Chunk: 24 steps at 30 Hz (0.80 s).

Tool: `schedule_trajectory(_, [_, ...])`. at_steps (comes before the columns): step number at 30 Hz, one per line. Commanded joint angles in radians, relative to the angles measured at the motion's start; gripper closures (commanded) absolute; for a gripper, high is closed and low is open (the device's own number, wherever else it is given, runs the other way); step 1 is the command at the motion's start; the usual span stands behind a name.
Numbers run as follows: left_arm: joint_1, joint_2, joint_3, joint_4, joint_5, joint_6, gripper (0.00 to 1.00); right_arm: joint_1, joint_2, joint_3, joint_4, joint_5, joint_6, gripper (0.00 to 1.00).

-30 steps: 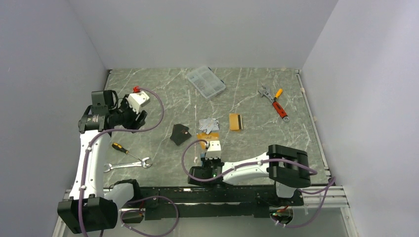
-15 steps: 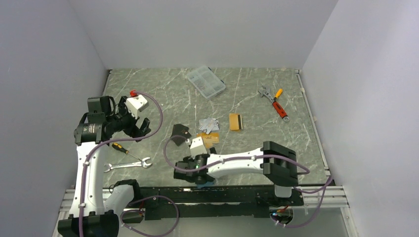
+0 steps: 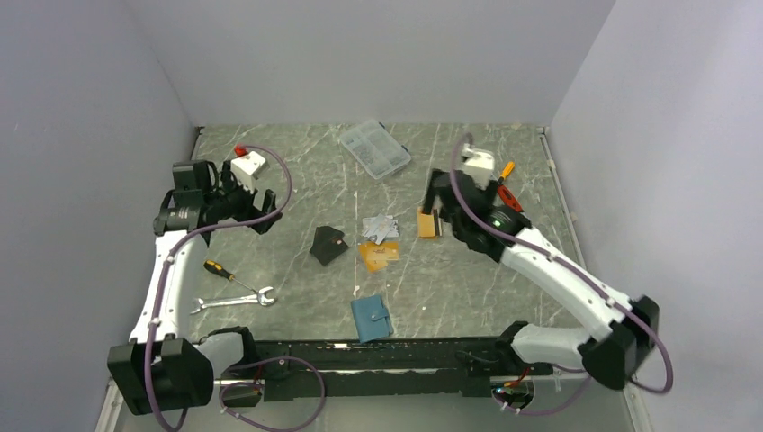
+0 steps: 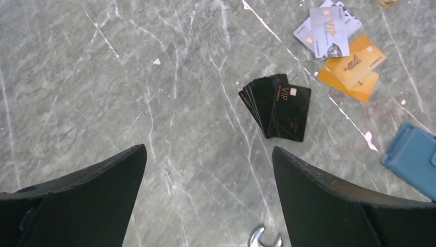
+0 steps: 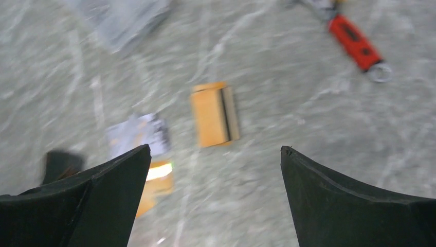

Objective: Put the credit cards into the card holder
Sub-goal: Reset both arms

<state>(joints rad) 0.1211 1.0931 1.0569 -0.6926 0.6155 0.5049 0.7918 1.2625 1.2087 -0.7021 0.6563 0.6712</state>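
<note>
table (image 3: 297,180): grey-green marble | walls (image 3: 378,63): plain pale lilac-grey | lighting: even

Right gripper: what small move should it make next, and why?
Probably lower onto the orange card with the dark stripe. The right gripper hangs open and empty above that card, which lies flat and apart from the other cards, framed between its fingers in the wrist view. The card holder lies apart, nearer the robot.

The right gripper (image 3: 439,205) now hovers over the striped orange card (image 3: 428,222), the wallet (image 3: 371,319) uncovered nearer the robot.
</note>
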Motion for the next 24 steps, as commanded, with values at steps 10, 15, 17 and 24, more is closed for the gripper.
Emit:
schedule_trajectory(10, [0.036, 0.221, -0.286, 0.731, 0.098, -0.247, 0.01, -0.612, -0.239, -0.789, 1.035, 0.141, -0.407, 0.01])
schedule_trajectory(15, [0.045, 0.202, -0.497, 1.158, 0.152, -0.35, 0.01, -0.716, -0.143, -0.877, 1.229, 0.127, -0.427, 0.01])
schedule_trajectory(17, [0.054, 0.212, -0.487, 1.147, 0.18, -0.365, 0.01, -0.724, -0.097, -0.9, 1.321, 0.114, -0.439, 0.01])
schedule_trajectory(24, [0.066, 0.213, -0.569, 1.246, 0.166, -0.375, 0.01, -0.726, 0.061, -0.881, 1.465, 0.078, -0.466, 0.01])
